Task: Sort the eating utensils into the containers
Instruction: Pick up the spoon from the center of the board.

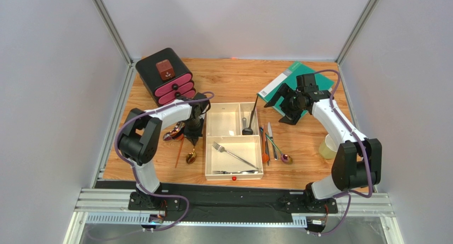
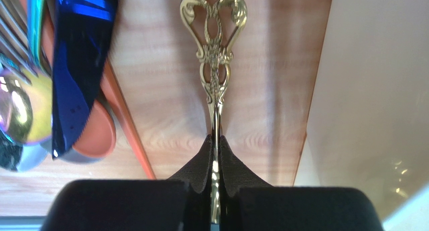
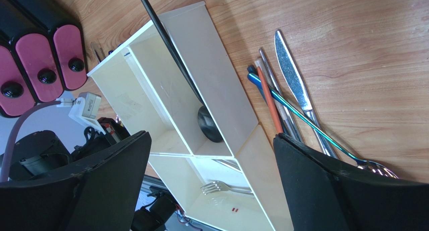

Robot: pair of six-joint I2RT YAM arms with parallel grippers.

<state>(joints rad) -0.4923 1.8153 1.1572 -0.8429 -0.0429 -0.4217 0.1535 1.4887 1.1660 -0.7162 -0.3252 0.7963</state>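
Pickup step, on the left side. Left gripper [image 2: 215, 143] pinched shut on the thin neck of a gold utensil [image 2: 214, 55] with an ornate pierced handle, over the wooden table [image 2: 166, 105] and just beside the outer wall of the cream tray [image 2: 362, 90]. Hard to tell whether lifted off the wood yet. On the other side, near but not touching, a heap of unsorted pieces: blue-purple piece [image 2: 80, 65], orange spoon [image 2: 98, 135].

Right gripper [image 1: 280, 107] wide open and empty, hovering above the green book [image 1: 292, 74], well apart from the tray. Inside the tray: silver forks [image 1: 234, 155] in the large compartment, black spoon [image 1: 248, 130] leaning in one small compartment. More utensils [image 1: 271, 143] waiting on the table just right of the tray.

Next, likely a straight lift to clear the rim, a short carry across, and a release into the compartment matching its kind. It is a spoon, with the head hidden behind the fingers in the wrist view but visible from above. Some risk of pivoting in so narrow a pinch.
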